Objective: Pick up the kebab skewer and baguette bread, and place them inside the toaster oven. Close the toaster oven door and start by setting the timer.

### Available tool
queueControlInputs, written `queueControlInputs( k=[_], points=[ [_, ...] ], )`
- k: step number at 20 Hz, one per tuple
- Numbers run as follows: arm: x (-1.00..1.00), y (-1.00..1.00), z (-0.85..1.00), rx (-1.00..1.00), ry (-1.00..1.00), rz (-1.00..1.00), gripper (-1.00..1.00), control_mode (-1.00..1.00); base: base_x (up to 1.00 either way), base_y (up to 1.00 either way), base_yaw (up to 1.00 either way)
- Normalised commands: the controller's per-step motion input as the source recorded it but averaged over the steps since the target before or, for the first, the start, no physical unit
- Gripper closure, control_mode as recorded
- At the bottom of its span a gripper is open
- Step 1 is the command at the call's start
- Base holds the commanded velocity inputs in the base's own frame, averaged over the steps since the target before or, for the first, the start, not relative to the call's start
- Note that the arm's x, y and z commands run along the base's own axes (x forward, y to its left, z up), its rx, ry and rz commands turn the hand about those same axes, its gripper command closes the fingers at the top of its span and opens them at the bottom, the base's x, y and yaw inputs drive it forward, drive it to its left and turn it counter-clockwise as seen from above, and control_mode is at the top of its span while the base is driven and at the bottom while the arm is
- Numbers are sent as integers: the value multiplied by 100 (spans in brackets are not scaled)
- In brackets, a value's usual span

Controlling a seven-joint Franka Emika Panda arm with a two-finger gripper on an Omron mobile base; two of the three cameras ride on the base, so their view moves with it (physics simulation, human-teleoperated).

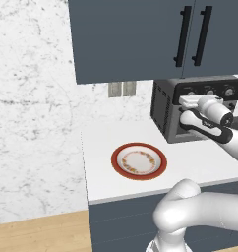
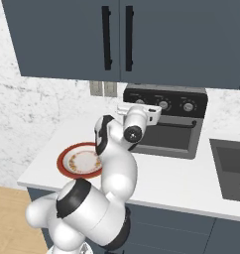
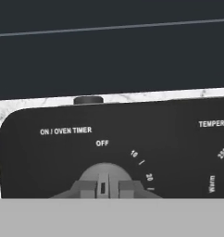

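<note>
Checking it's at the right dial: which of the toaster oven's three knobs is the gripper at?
The leftmost knob, under the "ON / OVEN TIMER" label. The gripper sits on it; the other two knobs stand free to its right.

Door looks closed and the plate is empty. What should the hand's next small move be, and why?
Probably turn the timer knob clockwise, off OFF toward the minute marks. The hand is shut on that knob under the ON / OVEN TIMER label, the oven door is up, and the plate holds no food.
</note>
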Motion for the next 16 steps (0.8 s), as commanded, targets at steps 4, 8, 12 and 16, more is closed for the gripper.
queueControlInputs(
  k=[4, 8, 12, 16],
  points=[
    [0, 0, 0, 0, 0, 0, 100, -100, 0, 0, 0],
    [0, 0, 0, 7, 0, -1, 100, -100, 0, 0, 0],
    [0, 0, 0, 12, 0, -3, 100, -100, 0, 0, 0],
    [0, 0, 0, 16, 0, -5, 100, -100, 0, 0, 0]
  ],
)
